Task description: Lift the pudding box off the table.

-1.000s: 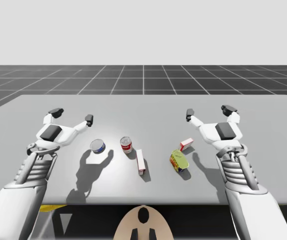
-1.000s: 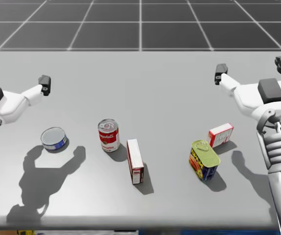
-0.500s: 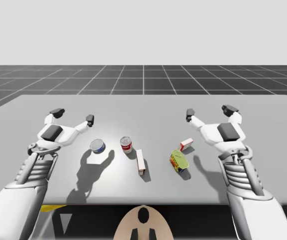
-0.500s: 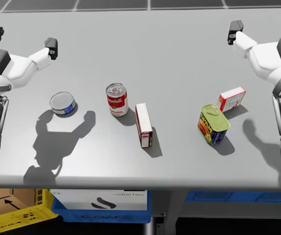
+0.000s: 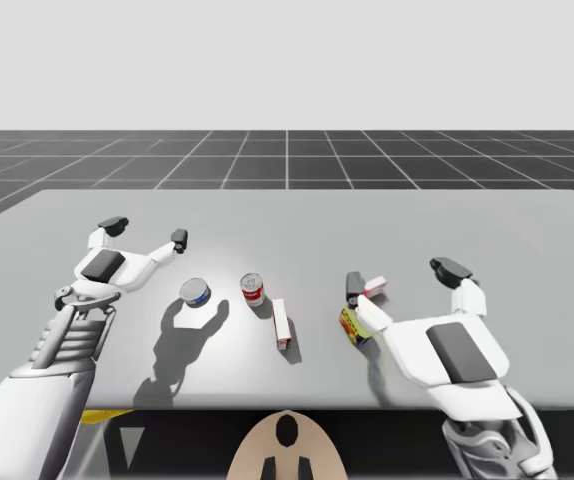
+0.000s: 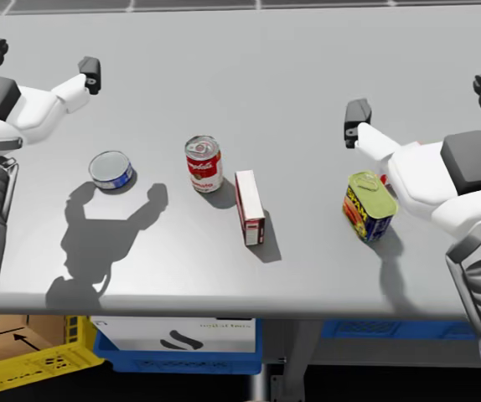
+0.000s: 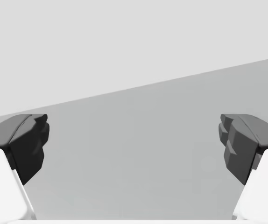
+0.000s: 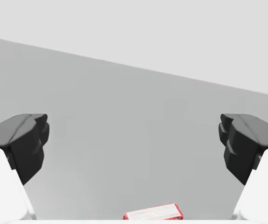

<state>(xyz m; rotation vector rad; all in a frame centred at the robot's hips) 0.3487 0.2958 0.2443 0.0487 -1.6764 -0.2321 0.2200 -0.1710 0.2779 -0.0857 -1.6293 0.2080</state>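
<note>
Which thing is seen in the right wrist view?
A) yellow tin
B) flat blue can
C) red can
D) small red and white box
D: the small red and white box lies on the table at the bottom edge of the view, not between the right gripper's open fingers.

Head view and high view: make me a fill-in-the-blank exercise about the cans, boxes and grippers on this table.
The upright can between the flat blue can and the long box is coloured ___. The table holds ___ cans in all. The gripper nearest the small red box belongs to my ___ arm. That gripper is ___, holding nothing.
Missing words: red; three; right; open.
</note>
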